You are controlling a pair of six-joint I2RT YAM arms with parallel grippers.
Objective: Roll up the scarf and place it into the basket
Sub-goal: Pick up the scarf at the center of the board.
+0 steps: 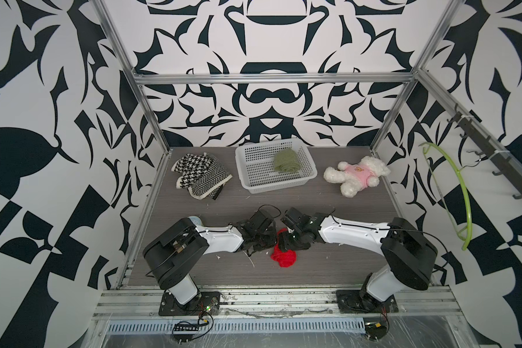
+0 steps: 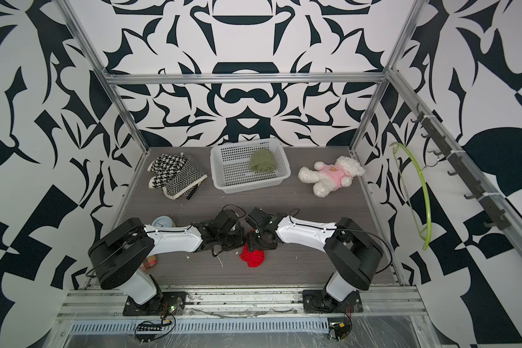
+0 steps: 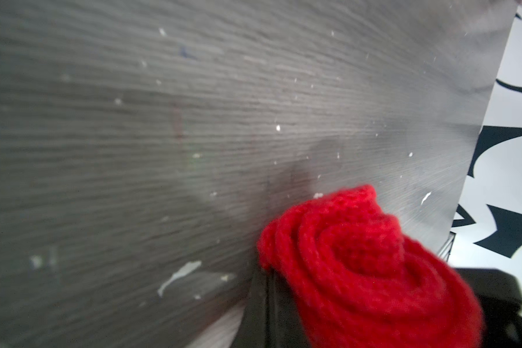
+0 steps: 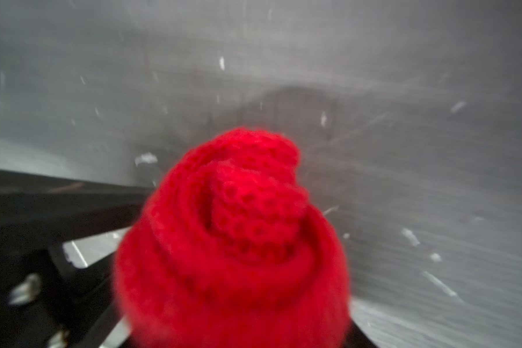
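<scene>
The red scarf (image 1: 284, 257) (image 2: 253, 257) is a rolled-up bundle on the dark table at the front centre, between the two arms. My left gripper (image 1: 274, 241) (image 3: 267, 283) reaches in from the left. Its dark fingers look pressed together at the edge of the scarf roll (image 3: 359, 265). My right gripper (image 1: 287, 244) comes in from the right. The round roll (image 4: 232, 241) sits unsquashed between its wide jaws and hides the fingertips. The white basket (image 1: 279, 186) (image 2: 253, 185) stands at the back centre, well beyond both grippers.
A green rolled scarf (image 1: 287, 161) lies in the basket. Black-and-white patterned scarves (image 1: 201, 176) lie to the basket's left. A white plush bear in pink (image 1: 357, 174) lies to its right. A small clock (image 2: 162, 223) stands behind the left arm. A green hanger (image 1: 461, 192) hangs on the right wall.
</scene>
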